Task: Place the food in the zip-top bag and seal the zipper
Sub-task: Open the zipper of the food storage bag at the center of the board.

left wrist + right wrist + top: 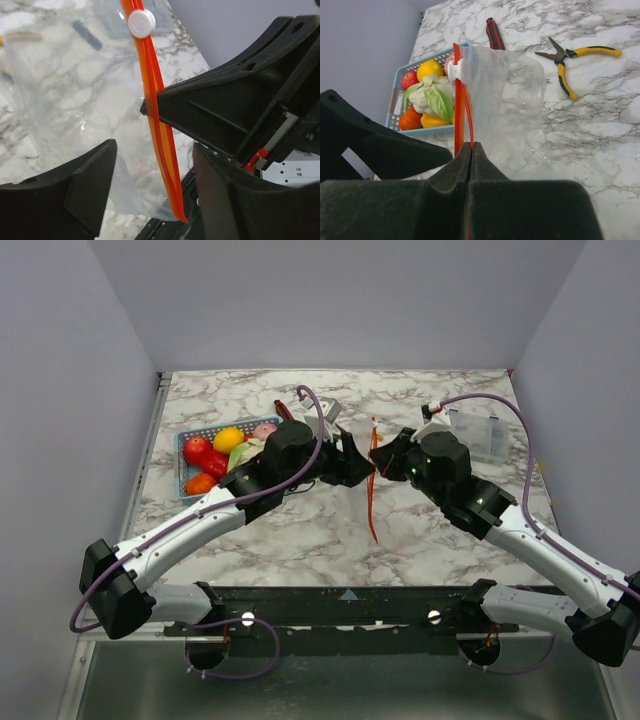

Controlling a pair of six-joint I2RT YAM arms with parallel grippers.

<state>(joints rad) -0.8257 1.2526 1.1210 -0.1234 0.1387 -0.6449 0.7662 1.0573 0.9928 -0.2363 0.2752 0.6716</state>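
Mid-table, my right claw (471,150) is clamped on the bag's (510,100) orange zipper strip (456,125); my left claw (152,165) gapes around it. Meanwhile the food (427,97) sits in the far-left basket (420,132). That single thin pinch could slip, dropping the empty bag.

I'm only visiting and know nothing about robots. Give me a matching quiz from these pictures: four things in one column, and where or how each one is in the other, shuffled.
Things:
1. zipper
2. pliers
3. cauliflower
4. left gripper

Place or state:
A. in the blue basket
B. open
C. pinched in the shut right gripper
D. lying on the marble table

Pairs: 1-C, 2-D, 3-A, 4-B
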